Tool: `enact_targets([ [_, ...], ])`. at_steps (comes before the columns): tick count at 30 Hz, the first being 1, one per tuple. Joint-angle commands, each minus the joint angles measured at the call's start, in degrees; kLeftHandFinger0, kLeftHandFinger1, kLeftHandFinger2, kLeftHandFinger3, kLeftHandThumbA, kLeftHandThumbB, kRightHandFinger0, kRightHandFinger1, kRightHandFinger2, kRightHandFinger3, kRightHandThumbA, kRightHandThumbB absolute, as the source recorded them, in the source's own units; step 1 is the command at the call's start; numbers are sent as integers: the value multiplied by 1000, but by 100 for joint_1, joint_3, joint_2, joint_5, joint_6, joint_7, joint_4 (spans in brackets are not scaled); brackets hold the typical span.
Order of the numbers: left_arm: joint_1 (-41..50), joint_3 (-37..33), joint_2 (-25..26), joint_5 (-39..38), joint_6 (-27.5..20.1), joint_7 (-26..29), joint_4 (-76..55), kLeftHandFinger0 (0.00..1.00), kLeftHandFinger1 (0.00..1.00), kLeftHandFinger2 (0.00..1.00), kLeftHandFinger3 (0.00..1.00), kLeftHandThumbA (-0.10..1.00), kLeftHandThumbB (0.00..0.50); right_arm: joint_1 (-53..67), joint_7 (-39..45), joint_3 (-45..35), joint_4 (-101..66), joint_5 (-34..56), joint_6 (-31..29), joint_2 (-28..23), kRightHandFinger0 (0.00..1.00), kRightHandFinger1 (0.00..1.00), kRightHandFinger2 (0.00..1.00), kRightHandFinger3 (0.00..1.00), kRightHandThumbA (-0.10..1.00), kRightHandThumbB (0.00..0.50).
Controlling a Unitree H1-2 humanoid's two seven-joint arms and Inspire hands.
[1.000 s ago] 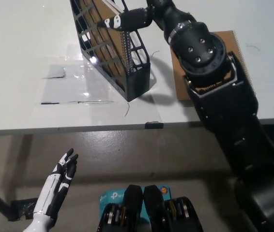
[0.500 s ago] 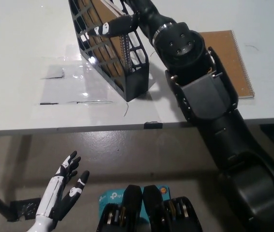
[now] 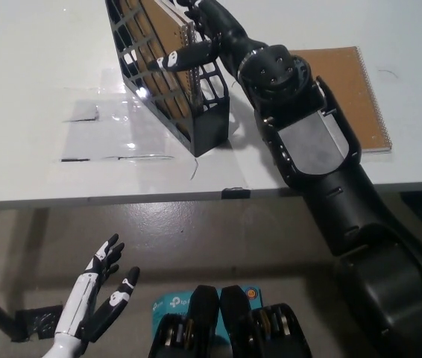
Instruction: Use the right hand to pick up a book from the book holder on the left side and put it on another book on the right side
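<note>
Head view: brown spiral-bound book [image 3: 165, 37] leaning tilted inside the black lattice book holder [image 3: 196, 112], upper centre of the frame. Right hand [image 3: 200, 33] reaches its fingers [image 3: 181, 57] against the book; grip unclear. Second brown book [image 3: 353, 89] lies flat on the desk [image 3: 39, 89], upper right. Left hand [image 3: 95, 306], lower left, fingers spread, empty.

White table [image 3: 39, 89] bears black book holder [image 3: 196, 112] and brown notebook [image 3: 349, 89].

Right robot hand [image 3: 196, 33] touching book [image 3: 168, 37] in book holder [image 3: 196, 112]
</note>
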Motion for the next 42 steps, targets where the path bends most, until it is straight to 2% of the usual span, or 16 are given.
enact_targets([
  [1,-13,-8,83,-30,-233,-53,-89,1000,1000,1000,1000,738,4,-470,-103,-39,4,70,-336,6,1000,1000,1000,1000,1000,394],
  [6,-18,-15,69,-10,-255,-32,-80,1000,1000,1000,1000,775,1,-459,-34,-24,-30,100,-315,-4,1000,1000,1000,1000,1000,384],
  [11,-42,-23,71,-10,-246,-45,-58,1000,1000,1000,1000,794,0,-461,-73,-29,-18,102,-305,18,1000,1000,1000,1000,1000,396],
  [14,-50,-16,57,-58,-231,-58,-48,1000,1000,1000,1000,786,0,-473,-86,-40,-36,107,-228,30,1000,1000,1000,1000,1000,411],
  [21,-48,-35,69,-9,-199,-55,-52,1000,1000,1000,1000,776,0,-474,4,-58,-26,174,-291,25,1000,1000,1000,1000,1000,407],
  [25,-76,-72,94,46,-171,-76,-72,1000,1000,1000,1000,722,0,-275,14,-100,-600,242,-175,35,1000,1000,1000,1000,1000,394],
  [28,-80,-58,100,76,-115,-56,-122,1000,1000,1000,1000,714,0,-130,76,-115,-1028,294,-29,8,1000,1000,1000,1000,1000,409],
  [34,-63,-46,103,144,-183,4,-91,1000,1000,1000,1000,670,0,206,254,7,-1915,242,351,-115,1000,1000,1000,1000,1000,369],
  [38,-72,-49,78,64,-221,-22,-42,1000,1000,1000,1000,650,0,271,324,83,-1945,204,432,-161,1000,1000,1000,1000,1000,378],
  [40,-76,-42,61,49,-200,-16,-36,1000,1000,1000,1000,663,0,262,358,83,-1789,241,344,-175,1000,1000,1000,1000,1000,362],
  [42,-76,-25,55,7,-173,-23,-27,1000,1000,1000,1000,718,28,240,367,90,-1622,239,263,-183,1000,1000,1000,1000,1000,353],
])
